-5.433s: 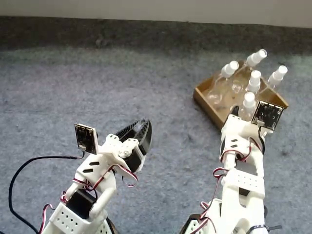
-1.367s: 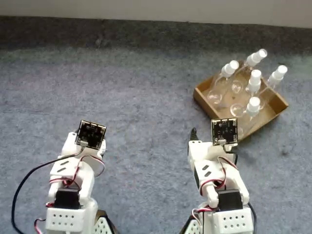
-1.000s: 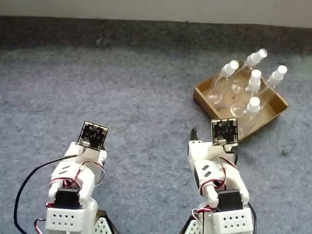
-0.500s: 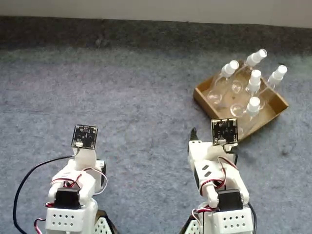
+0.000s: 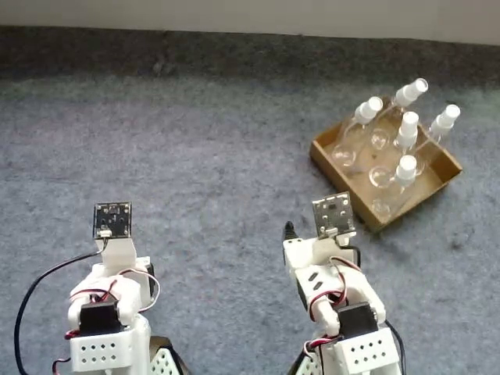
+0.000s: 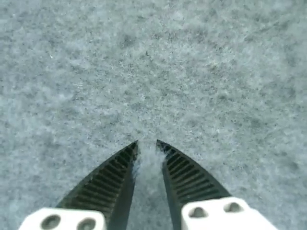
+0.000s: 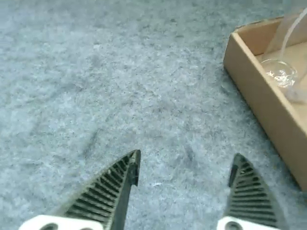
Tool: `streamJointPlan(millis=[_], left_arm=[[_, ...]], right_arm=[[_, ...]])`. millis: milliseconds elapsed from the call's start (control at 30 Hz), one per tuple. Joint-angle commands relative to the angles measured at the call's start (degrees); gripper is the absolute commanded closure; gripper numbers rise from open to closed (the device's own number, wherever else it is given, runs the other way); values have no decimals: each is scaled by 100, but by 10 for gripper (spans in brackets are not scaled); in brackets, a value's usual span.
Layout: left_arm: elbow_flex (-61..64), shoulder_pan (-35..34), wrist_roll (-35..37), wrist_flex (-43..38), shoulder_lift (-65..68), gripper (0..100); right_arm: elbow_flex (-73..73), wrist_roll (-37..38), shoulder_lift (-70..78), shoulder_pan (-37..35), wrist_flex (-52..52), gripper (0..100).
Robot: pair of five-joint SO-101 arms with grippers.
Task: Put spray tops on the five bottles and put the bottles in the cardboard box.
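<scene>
The cardboard box (image 5: 326,155) sits at the right of the grey carpet, and several clear bottles (image 5: 350,139) with white spray tops (image 5: 407,124) lean inside it. My right arm (image 5: 328,269) is folded back near the front edge, short of the box. Its gripper (image 7: 186,157) hangs open over bare carpet, with the box wall (image 7: 254,93) and a clear bottle (image 7: 284,72) off to one side. My left arm (image 5: 105,281) is folded at the front left. Its gripper (image 6: 147,143) is shut over the carpet, with a thin slit between the fingers and nothing held.
Grey carpet (image 5: 203,156) covers the table between the arms and the box. A darker strip (image 5: 234,51) runs along the far edge. A black cable (image 5: 31,289) loops beside the left arm.
The right arm has drawn back from the box, leaving the bottle there, and just turned slightly left. The left arm has folded back toward the front edge.
</scene>
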Motion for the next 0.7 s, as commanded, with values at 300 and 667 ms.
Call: streamJointPlan(millis=[300,667], left_arm=[[127,-101,88,26,-48,995],[127,-101,88,26,-48,995]], right_arm=[[-57,114,-57,-110,-22,967],[-409,1521,-180,1015,4,967]])
